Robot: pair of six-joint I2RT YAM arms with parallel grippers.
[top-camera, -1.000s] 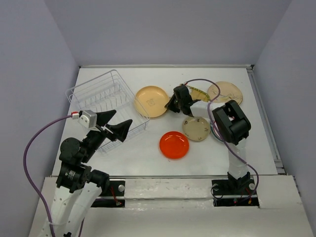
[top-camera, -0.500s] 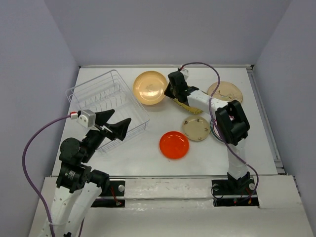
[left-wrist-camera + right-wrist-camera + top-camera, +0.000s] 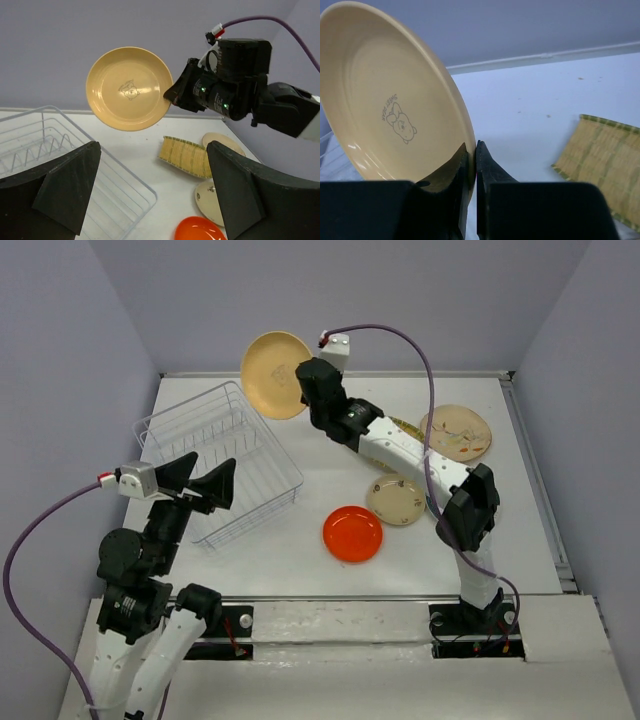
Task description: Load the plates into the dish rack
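Plain lavender-grey walls [image 3: 330, 300] close in a white table [image 3: 290, 540]. On the table's left half sits the dish rack [image 3: 215, 455], a white wire basket with rows of upright tines along its floor. Every plate in view is outside it.

The peach plate [image 3: 275, 375] is up in the air beyond the rack's far right corner. It is tipped nearly upright, with its hollow face and small cartoon print turned toward the left arm. The cream plate [image 3: 457, 432] lies flat at the far right of the table. Just left of it is the ribbed plate [image 3: 405, 428], partly hidden by the right arm. Nearer the arms, the red-orange plate [image 3: 352, 533] and the small beige plate [image 3: 397, 500] lie side by side, close but apart.

The right gripper [image 3: 471, 147] is clamped on the peach plate's rim, one finger on each face. The left gripper [image 3: 205, 478] hangs above the rack's near left side with its jaws spread wide, touching nothing.
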